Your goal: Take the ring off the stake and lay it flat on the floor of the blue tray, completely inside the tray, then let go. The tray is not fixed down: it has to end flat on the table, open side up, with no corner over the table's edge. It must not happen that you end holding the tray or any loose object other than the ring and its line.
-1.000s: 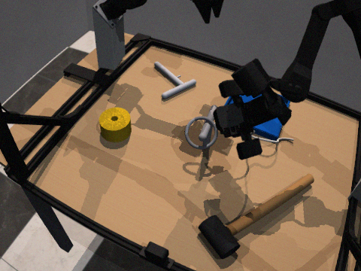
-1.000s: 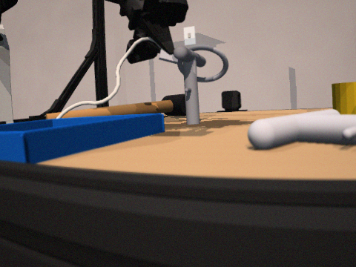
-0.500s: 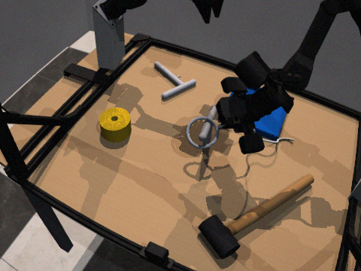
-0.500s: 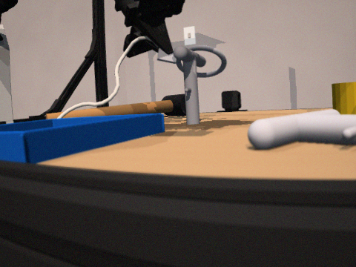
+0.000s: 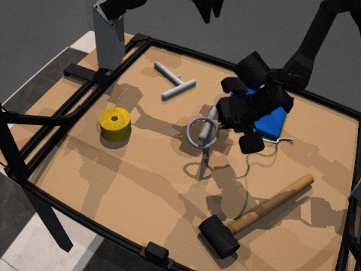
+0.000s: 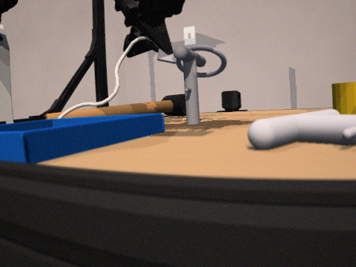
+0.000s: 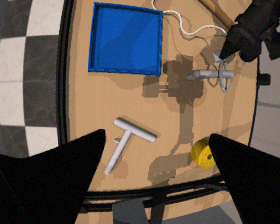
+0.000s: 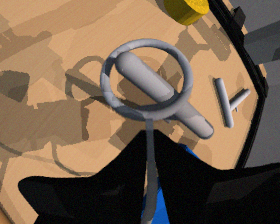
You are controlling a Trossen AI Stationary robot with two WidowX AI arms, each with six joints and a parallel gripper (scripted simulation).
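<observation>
The grey ring [image 5: 188, 132] [image 6: 224, 61] [image 8: 189, 77] surrounds part of the raised crossbar of the upright grey stake [image 5: 213, 114] [image 6: 192, 93] [image 7: 205, 75] [image 8: 150, 80]. The ring's thin stem runs between the fingers of my right gripper [image 6: 171, 53] [image 8: 150, 132], which is shut on it. The fingertips are beside the crossbar. The blue tray [image 5: 271, 123] [image 6: 96, 138] [image 7: 110, 55] is flat, open side up; my right arm hides part of it in the top view. My left gripper [image 5: 211, 19] [image 7: 159, 137] is open and empty, high above the table.
A white cord [image 6: 116, 75] [image 7: 187, 32] trails from the stem past the tray. A grey T-shaped piece [image 5: 174, 80] [image 7: 135, 131], a yellow cylinder [image 5: 115, 125] and a mallet [image 5: 271, 208] lie on the table [image 5: 150, 193]. A black frame [image 5: 94, 223] borders the table.
</observation>
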